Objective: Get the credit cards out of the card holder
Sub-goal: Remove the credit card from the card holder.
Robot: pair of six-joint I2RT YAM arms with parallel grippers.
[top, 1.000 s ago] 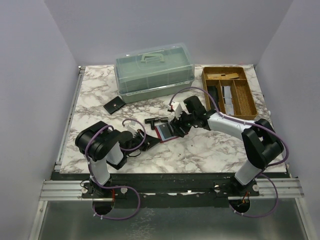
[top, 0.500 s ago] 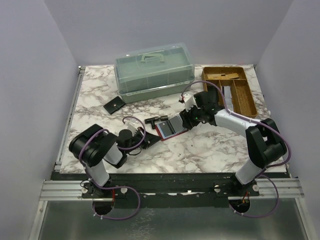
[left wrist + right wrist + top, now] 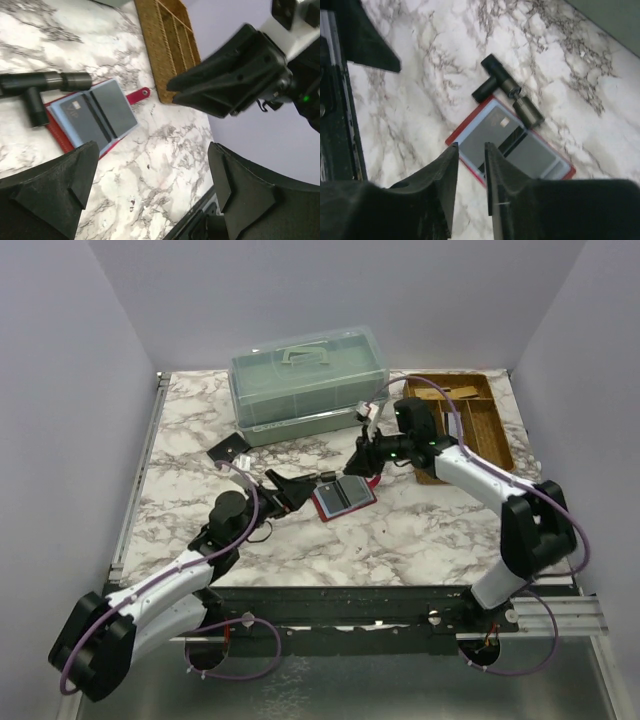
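The red card holder (image 3: 343, 496) lies open on the marble table. It holds two grey credit cards (image 3: 490, 132) over pale blue, one in each half. In the left wrist view the card holder (image 3: 92, 117) lies ahead of my left gripper (image 3: 150, 195), which is wide open and empty. My left gripper (image 3: 285, 490) sits just left of the holder. My right gripper (image 3: 360, 465) hovers above the holder's far edge. Its jaws (image 3: 471, 170) stand a narrow gap apart with nothing between them.
A black T-shaped tube (image 3: 326, 477) lies against the holder's far-left edge. At the back stands a clear box with a green lid (image 3: 310, 380), and a wooden tray (image 3: 470, 420) sits back right. A small black wallet (image 3: 229, 451) lies left of centre.
My left gripper sprang from shut to wide open while it rose. The right gripper rose and drew back from the holder, its jaws narrowing.
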